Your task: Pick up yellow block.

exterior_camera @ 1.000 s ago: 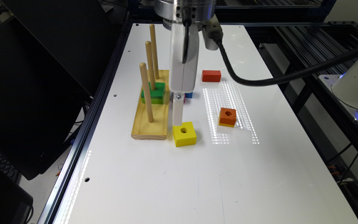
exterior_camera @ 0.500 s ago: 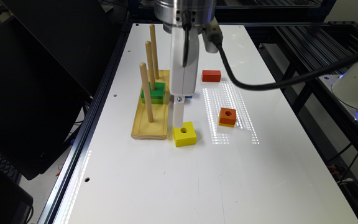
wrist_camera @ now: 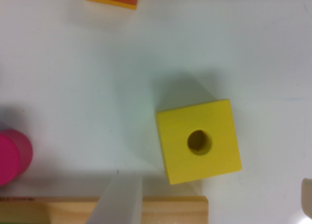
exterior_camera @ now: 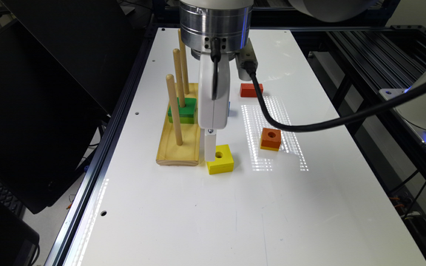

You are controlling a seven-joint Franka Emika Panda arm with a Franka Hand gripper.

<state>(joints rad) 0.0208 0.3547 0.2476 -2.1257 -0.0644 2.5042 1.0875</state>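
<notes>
Gripper hangs low, its spread impossible to tell; yellow block sits on the table just beside its tip; descending now risks clipping the wooden peg base alongside.

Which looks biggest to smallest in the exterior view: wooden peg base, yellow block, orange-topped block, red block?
1. Wooden peg base
2. Yellow block
3. Orange-topped block and red block: these look alike, and the red one lies farther from the camera, so no ranking.

Orange block, red block, peg board.
</notes>
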